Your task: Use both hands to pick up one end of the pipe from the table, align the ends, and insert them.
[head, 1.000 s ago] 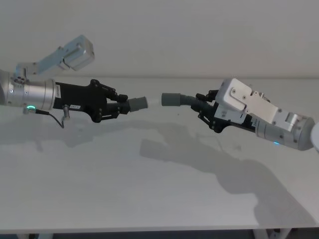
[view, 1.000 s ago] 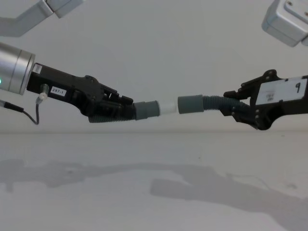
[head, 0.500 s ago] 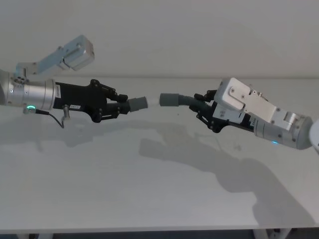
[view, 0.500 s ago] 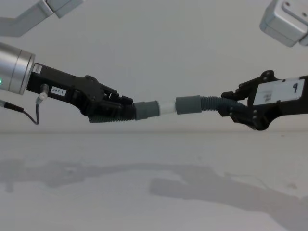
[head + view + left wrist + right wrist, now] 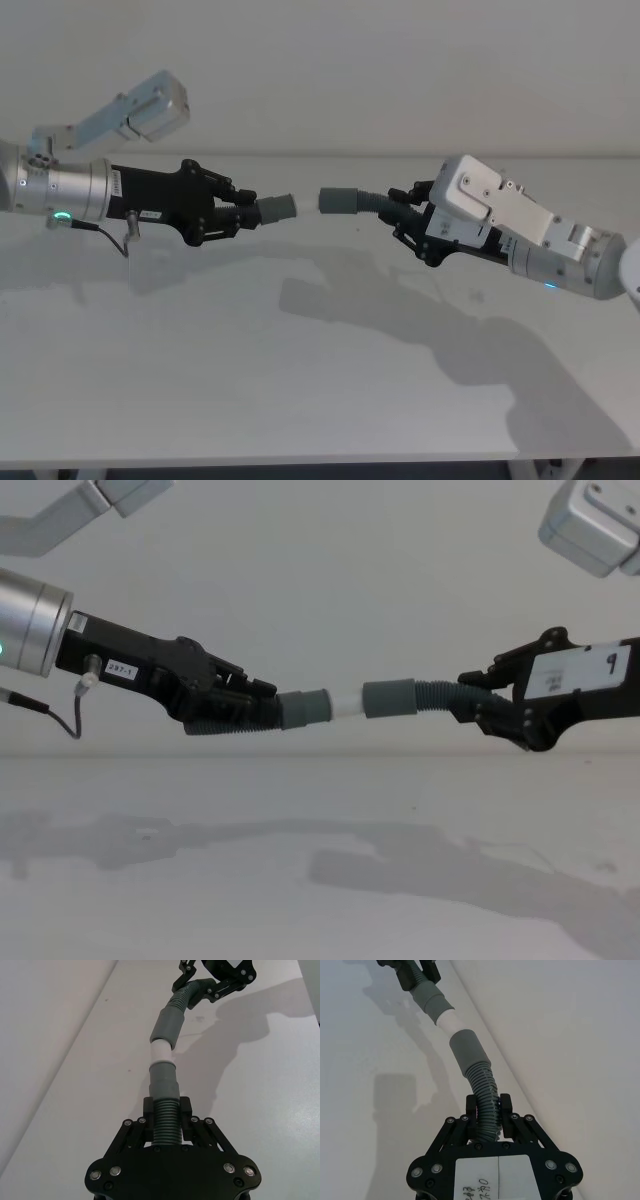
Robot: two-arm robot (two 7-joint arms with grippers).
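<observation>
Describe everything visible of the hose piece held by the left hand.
The short hose piece is dark grey and ribbed, plastic by its look, ending in a smooth grey cuff with a narrower white tip. The left hand clamps its ribbed part between both fingers, holding it nearly level above the table, pointing toward the other piece's cuff in the right hand. The white tip sits right at that cuff's mouth; most of it is exposed, so it is not pushed home.

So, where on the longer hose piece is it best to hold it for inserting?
On the ribbed part just behind the smooth cuff, from the rear, as the right gripper does: the ribs give purchase, and the cuff's mouth stays free for the white tip.
</observation>
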